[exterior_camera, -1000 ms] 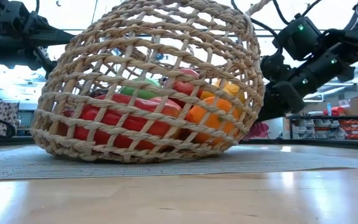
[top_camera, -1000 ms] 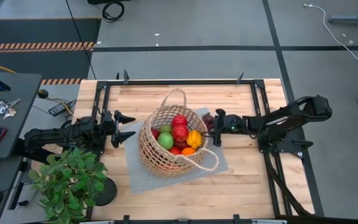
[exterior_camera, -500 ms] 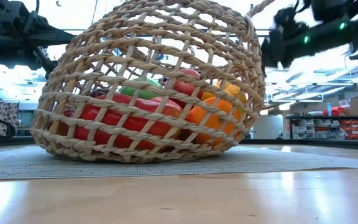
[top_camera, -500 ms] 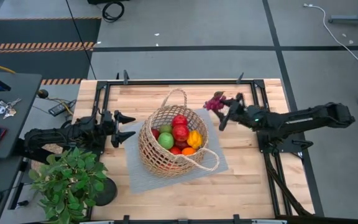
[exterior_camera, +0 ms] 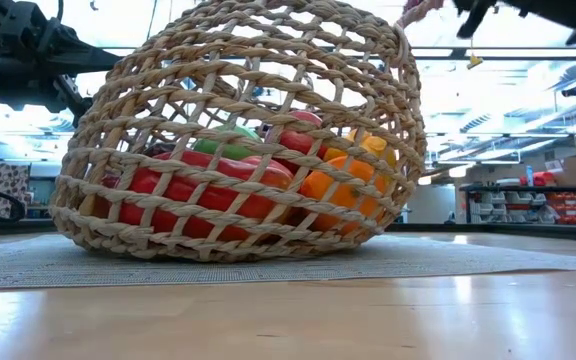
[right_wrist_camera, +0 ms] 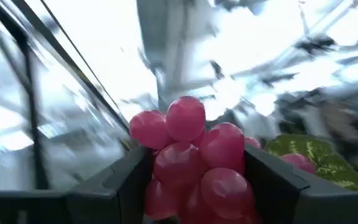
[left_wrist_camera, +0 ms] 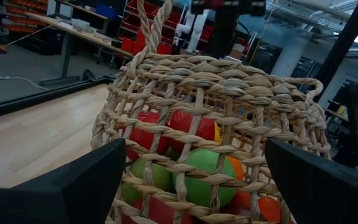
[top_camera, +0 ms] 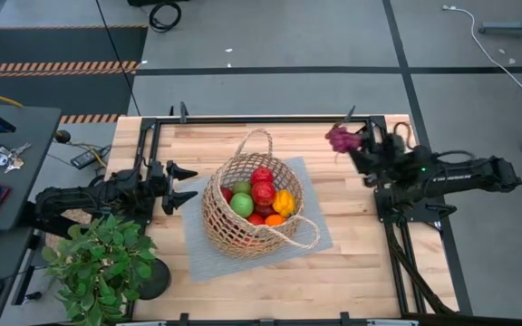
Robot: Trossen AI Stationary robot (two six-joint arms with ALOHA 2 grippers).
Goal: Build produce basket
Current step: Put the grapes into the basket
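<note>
Nowhere readable writing; right hand clamps grape bunch beyond basket

robotics lab, framed wooden table, red storage shelving, concrete floor

Obstacles: round woven tan wicker basket mid-table on a grey mat, its tall looped handles rising over the rim; leafy green potted plant at the near left corner; black metal frame rails along the table edges.
Free room: bare light wooden tabletop near right and along the far side.
</note>
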